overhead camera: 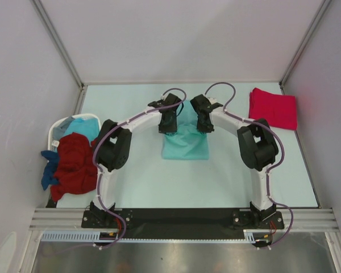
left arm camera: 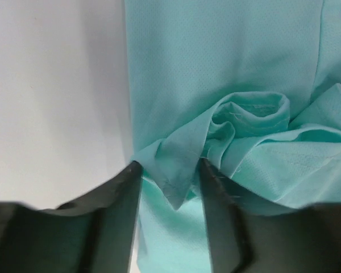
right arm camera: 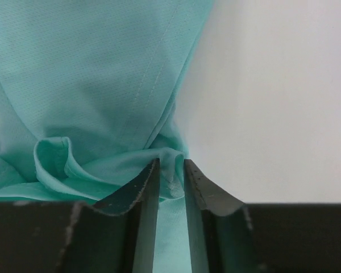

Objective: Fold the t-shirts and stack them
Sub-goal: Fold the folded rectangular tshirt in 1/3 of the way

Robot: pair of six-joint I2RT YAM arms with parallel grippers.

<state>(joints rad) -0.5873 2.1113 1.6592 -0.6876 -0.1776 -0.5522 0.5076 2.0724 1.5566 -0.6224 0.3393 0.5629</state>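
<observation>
Far left, a basket (overhead camera: 57, 128) holds a dark red shirt (overhead camera: 74, 162) with a blue shirt (overhead camera: 48, 173) hanging off it. Mid-table (overhead camera: 159, 182) lies the teal shirt (overhead camera: 184, 145), bunched across its middle. There the left jaws stand parted, a hem corner loose between them. The right jaws, just beside, gape only a slit at a fold, let go, and a red shirt (overhead camera: 273, 108) sits folded in the far right corner.
</observation>
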